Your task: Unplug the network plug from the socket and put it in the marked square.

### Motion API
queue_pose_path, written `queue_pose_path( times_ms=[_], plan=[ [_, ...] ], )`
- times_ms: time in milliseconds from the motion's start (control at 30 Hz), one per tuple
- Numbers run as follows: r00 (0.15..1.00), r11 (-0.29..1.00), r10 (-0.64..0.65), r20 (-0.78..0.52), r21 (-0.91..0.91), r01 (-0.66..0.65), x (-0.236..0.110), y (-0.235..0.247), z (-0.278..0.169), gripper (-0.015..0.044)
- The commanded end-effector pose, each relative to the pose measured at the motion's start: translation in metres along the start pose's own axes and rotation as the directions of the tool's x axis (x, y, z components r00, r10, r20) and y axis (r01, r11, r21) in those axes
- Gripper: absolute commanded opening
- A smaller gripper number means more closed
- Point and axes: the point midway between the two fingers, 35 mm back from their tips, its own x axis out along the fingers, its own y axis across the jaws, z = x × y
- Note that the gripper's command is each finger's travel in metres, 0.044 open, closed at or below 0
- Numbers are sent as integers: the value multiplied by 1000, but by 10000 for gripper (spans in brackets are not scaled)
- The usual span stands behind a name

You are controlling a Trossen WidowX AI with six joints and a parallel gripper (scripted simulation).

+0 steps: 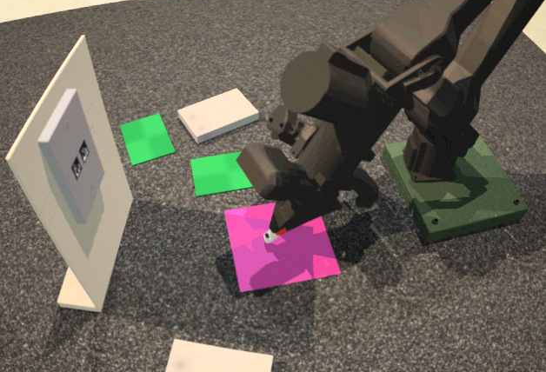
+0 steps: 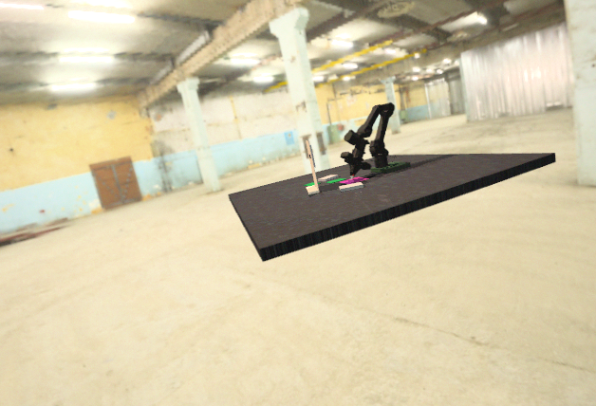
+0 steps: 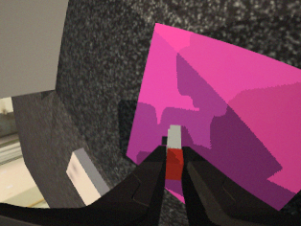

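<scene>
My gripper (image 1: 276, 231) (image 3: 173, 152) (image 2: 354, 173) is shut on the network plug (image 1: 269, 236) (image 3: 173, 144), a small white plug with a red part between the fingers. It points steeply down, with the plug's white tip over the magenta marked square (image 1: 304, 262) (image 3: 243, 90) (image 2: 357, 179), near the square's upper left part. I cannot tell whether the tip touches the square. The upright beige panel (image 1: 62, 209) (image 2: 311, 162) stands at the left, and its grey socket plate (image 1: 66, 138) shows two dark sockets (image 1: 80, 160) with no plug in them.
A white slab (image 1: 216, 114) lies at the back, another slab (image 1: 218, 357) at the front edge. The arm's green base (image 1: 468, 200) stands at the right.
</scene>
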Motion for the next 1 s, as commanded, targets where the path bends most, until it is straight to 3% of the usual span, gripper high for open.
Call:
queue_pose_path(
  times_ms=[0, 567, 767, 967],
  plan=[
    [1000, 1000, -1, -4, 5, 1, 4, -4, -1, 0],
    [1000, 1000, 0, 0, 5, 0, 6, -5, 1, 0],
    [1000, 1000, 0, 0, 5, 0, 6, -5, 1, 156],
    [1000, 1000, 0, 0, 5, 0, 5, -5, 1, 156]
  ],
)
